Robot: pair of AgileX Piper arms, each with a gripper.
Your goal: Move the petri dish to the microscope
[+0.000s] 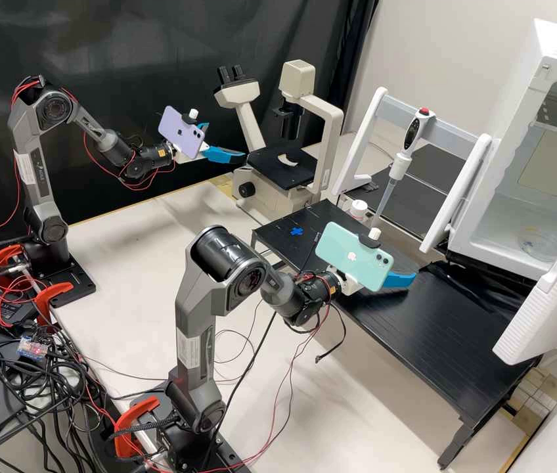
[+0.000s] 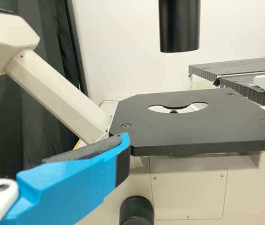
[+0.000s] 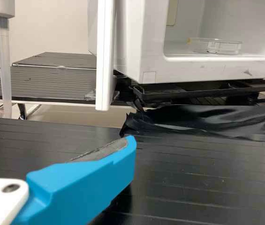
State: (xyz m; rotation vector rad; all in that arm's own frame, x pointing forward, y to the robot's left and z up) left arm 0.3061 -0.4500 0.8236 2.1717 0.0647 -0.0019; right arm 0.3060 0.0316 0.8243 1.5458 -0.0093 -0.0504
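1. The right gripper (image 1: 402, 270) hangs above the black counter (image 1: 416, 322), its jaws spread, gripping nothing.
2. Beyond those jaws stands the white incubator (image 3: 139, 47), its front open. The clear petri dish (image 3: 225, 46), with a pale label on its side, rests on the chamber floor.
3. The left gripper (image 1: 226, 141), well apart from the right jaws, has its own jaws parted, with nothing between them.
4. Just past the left jaws is the microscope (image 2: 188, 183), its flat black stage (image 2: 198, 129) pierced by a cut-out.
5. The task looks barely begun: the incubator is open, the dish ungrasped. Left to do: enter, pinch the dish, draw it out level, carry it across, perhaps passing it between arms, and lower it onto the stage.
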